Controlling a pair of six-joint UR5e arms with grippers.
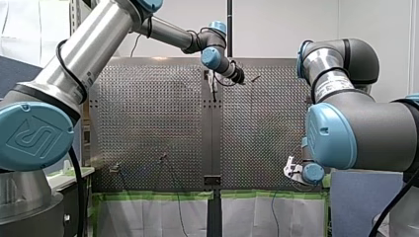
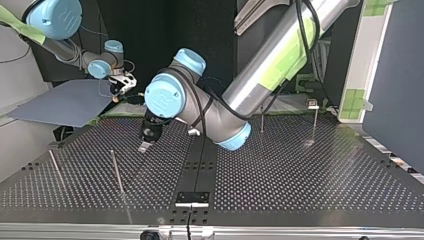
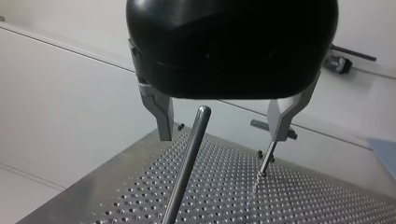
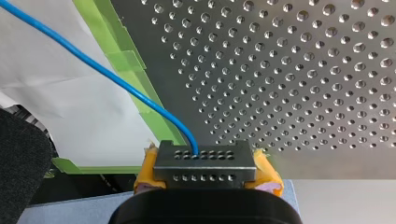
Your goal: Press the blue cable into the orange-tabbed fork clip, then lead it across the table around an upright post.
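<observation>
The right gripper [image 4: 204, 161], clamped on the blue cable [image 4: 116, 79], hangs just off the green-taped edge of the table [image 4: 303, 70]; the cable trails outward, off it; the left gripper [image 3: 223, 135], spread wide and empty, hovers by an upright post [image 3: 187, 168] near the opposite edge.

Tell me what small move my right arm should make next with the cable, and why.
Probably carry my right tool inward over the perforated table: it is shut on the blue cable but sits by the table's edge, and the cable runs off the table from it.
</observation>
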